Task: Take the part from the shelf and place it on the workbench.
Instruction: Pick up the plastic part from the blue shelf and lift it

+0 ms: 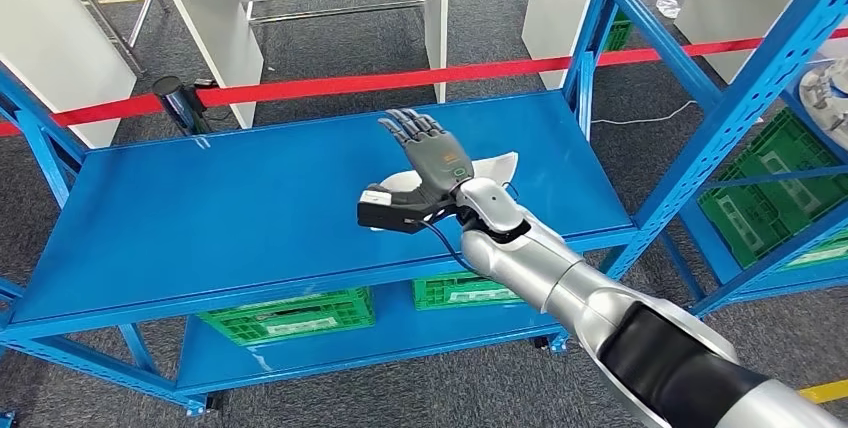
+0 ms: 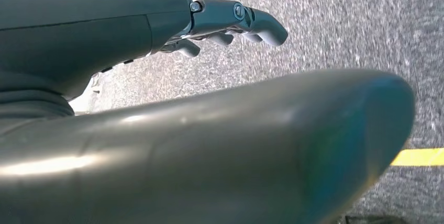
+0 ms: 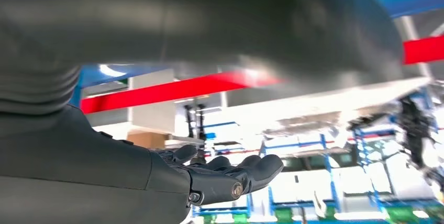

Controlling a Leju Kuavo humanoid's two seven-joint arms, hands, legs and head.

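White part (image 1: 495, 165) mostly behind robot hand (image 1: 425, 163)

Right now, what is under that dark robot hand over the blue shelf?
A flat white part lies on the blue metal shelf beneath the right hand. Its edges show at both sides; the hand covers its middle.

Green crates (image 1: 290, 316), red tape (image 1: 400, 80)

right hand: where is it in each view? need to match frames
Head view: right hand mid-frame over the blue shelf, above a white part.
Right wrist view: fingers low centre, thumb large above.
Left wrist view: that is the left hand, over grey floor.
Shared landmark: red tape.
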